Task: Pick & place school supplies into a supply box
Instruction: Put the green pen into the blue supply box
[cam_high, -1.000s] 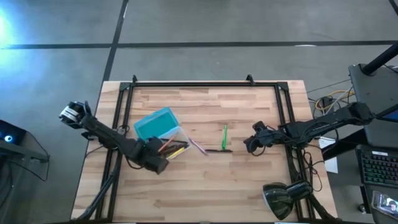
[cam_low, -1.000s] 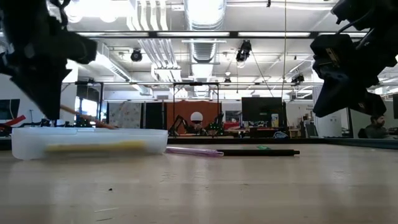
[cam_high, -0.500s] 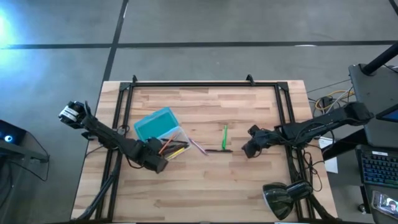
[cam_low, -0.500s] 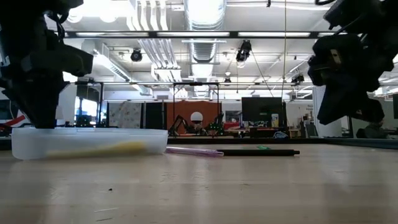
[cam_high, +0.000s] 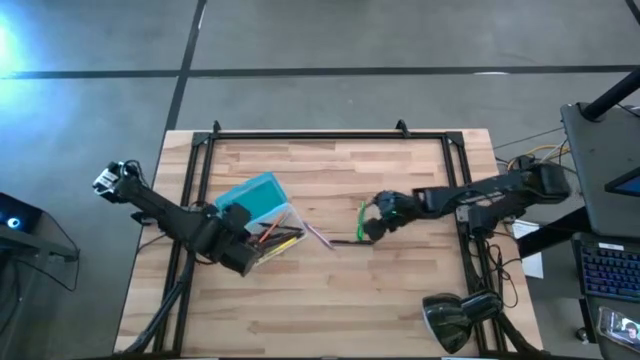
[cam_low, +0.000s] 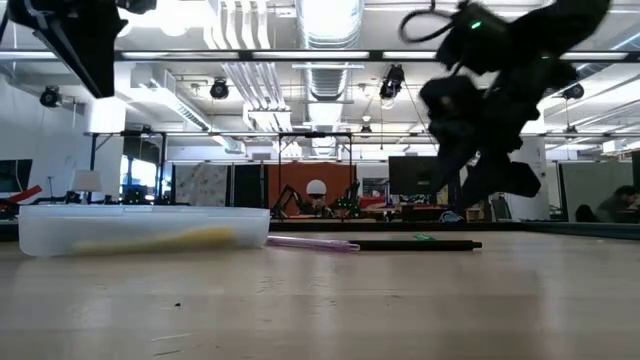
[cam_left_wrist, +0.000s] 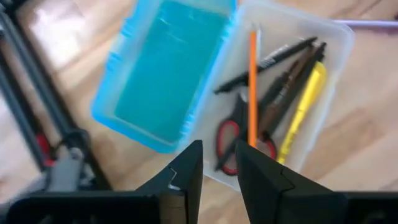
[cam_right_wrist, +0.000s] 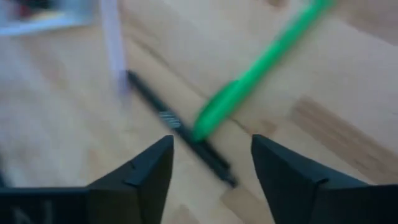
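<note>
The supply box stands at the table's left middle, its turquoise lid (cam_high: 250, 199) folded open beside the translucent tray (cam_left_wrist: 292, 93). In the tray lie an orange pencil (cam_left_wrist: 252, 81), dark pens (cam_left_wrist: 283, 74), red-handled scissors (cam_left_wrist: 229, 134) and a yellow stick (cam_left_wrist: 303, 106). My left gripper (cam_left_wrist: 217, 174) hovers open above the tray's near end, holding nothing. A green marker (cam_right_wrist: 261, 74) and a black pen (cam_right_wrist: 180, 134) lie on the table's middle, touching at one end. My right gripper (cam_right_wrist: 211, 165) hangs open just above them, clear of the wood.
A pale lavender stick (cam_high: 318, 236) lies on the wood between the tray and the black pen. A black rail frame (cam_high: 300, 134) runs around the tabletop. A dark lamp (cam_high: 450, 318) sits at the near right corner. The near half of the table is bare wood.
My left gripper has risen from the tray; the orange pencil that slanted up beside it now lies flat in the tray. My right gripper has swung toward the table's left edge and stands over the green marker and black pen.
</note>
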